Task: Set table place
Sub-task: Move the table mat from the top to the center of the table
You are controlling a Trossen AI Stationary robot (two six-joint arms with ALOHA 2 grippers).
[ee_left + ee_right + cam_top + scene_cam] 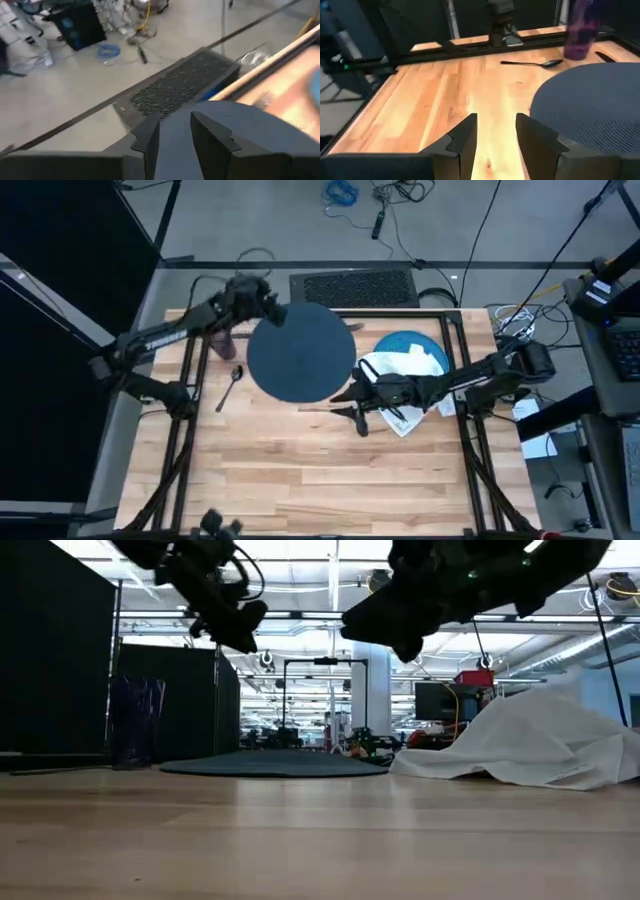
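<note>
Left end effector (268, 308), released, hovers at the dark blue mat's (300, 352) far edge; right end effector (345, 402), released, hovers beside its near-right rim. Low view: mat flat on the worktop (320, 840), napkin (530, 745) right. Right wrist: spoon (532, 63), purple cup (579, 30) beyond.

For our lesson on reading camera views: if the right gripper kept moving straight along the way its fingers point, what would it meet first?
Probably bare table: the open right gripper points across the wood, with the dark blue mat just off to one side. Beyond lies the black frame; depth is unclear.
</note>
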